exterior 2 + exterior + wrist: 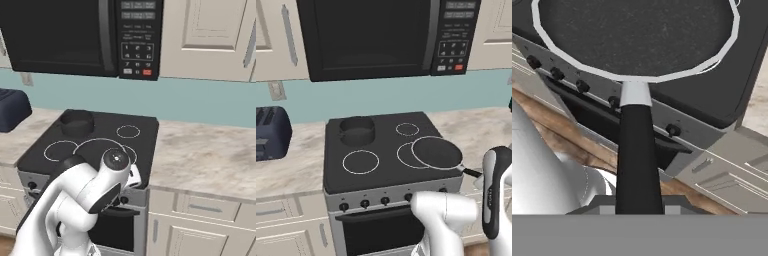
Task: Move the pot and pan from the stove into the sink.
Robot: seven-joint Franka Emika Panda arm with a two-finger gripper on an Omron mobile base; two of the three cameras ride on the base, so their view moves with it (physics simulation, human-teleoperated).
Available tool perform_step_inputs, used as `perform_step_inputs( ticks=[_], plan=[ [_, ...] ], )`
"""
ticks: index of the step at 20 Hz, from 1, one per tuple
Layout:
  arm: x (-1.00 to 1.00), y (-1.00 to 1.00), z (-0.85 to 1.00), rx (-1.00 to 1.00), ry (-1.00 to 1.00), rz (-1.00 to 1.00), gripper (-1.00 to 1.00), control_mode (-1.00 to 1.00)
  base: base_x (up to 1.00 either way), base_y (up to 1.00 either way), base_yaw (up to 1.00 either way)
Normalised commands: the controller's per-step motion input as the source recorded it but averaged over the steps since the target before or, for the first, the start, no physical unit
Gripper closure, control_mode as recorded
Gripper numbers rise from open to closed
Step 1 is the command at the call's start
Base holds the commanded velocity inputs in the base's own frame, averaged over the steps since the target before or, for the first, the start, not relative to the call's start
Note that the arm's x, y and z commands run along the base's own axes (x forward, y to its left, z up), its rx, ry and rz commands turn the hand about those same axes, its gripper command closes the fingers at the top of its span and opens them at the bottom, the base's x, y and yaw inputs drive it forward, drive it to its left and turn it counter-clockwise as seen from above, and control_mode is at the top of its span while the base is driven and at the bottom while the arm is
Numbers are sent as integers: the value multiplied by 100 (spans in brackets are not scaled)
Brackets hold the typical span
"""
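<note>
While my jaws are clamped on the far end of the pan's long black handle, the pan (436, 152) hangs tilted above the stove (346, 177), over its front right burner ring and shifted toward the stove's right edge. I judge the grip risky: the hold sits at the handle's tip, so the pan's weight, well out from the jaws, could twist the handle in the grip, and the bowl could droop or swing as I carry it off.

Seen from the hand, the handle (637, 155) runs straight away from the jaws to the bowl, so the pan's long axis lies diagonally across the stove, bowl toward the stove's middle and handle pointing out past its front right corner, over the knobs (673, 130). A hasty swing could knock the rim on the stove's front panel or on the pale surface (210, 150) to the stove's right.

Behind, 1 pot (357, 130) sits upright on the stove's back left burner, not yet moved.
</note>
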Motion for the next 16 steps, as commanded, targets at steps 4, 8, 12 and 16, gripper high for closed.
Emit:
perform_step_inputs(
  ticks=[4, 8, 12, 16],
  plan=[
    [0, 0, 0, 0, 0, 0, 100, 100, -55, -4, 17],
    [0, 0, 0, 0, 0, 0, 100, 100, -43, -5, 30],
    [0, 0, 0, 0, 0, 0, 100, 100, -31, -12, 41],
    [0, 0, 0, 0, 0, 0, 100, 100, -27, -9, 43]
  ],
)
